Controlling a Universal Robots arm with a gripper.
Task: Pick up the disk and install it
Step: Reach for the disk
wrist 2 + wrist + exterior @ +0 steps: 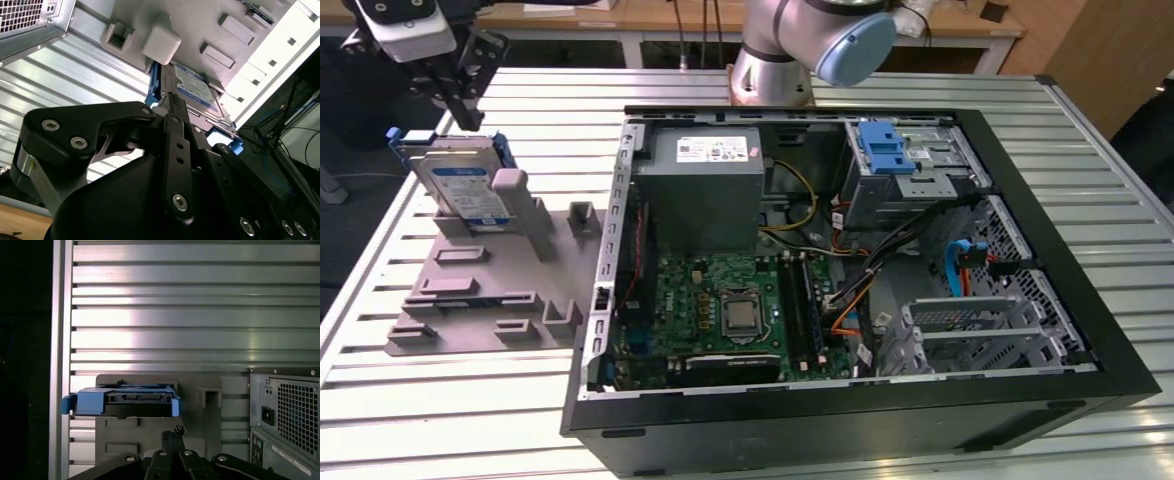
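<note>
Disk (464,188) stands on edge in the grey rack (467,300) on the counter (440,400), at the exterior view's left of the open case (854,425), so we judge its top edge is offered for grasping. Our gripper (467,118) hangs just above it, clenched on nothing. Room above is open; the rack's post (510,200) stands close beside it.

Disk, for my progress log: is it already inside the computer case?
No, the disk stands upright in the grey holder, outside the case.
</note>
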